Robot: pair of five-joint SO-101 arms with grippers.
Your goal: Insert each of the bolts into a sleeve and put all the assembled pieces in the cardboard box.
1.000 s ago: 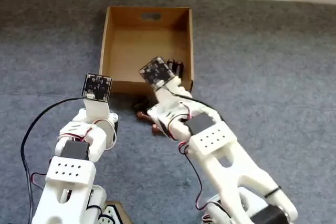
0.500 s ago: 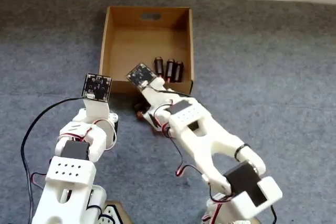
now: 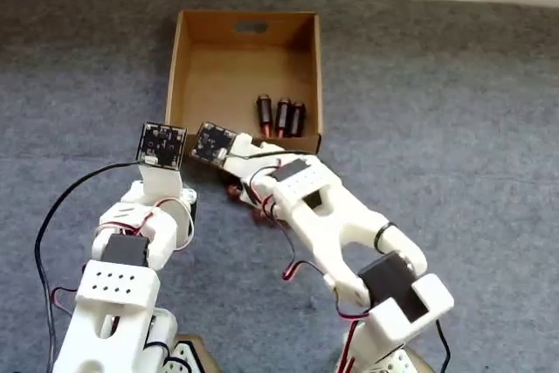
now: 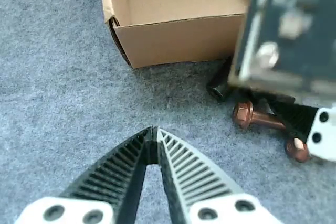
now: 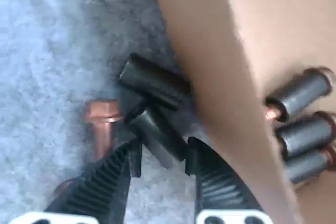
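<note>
Found right tool (image 5: 163,156) spread astride a black sleeve (image 5: 157,129) on the worktop (image 3: 454,128) just outside the near wall of the cardboard box (image 4: 178,40), beside a copper bolt (image 4: 257,118), and left tool (image 4: 154,140) clenched empty leftward; judged best to centre, then pinch squarely against rolling.

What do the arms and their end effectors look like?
The left arm and right arm are white plastic with black motors and red and black cables. The left end effector and right end effector are black and ribbed, with white bases.
</note>
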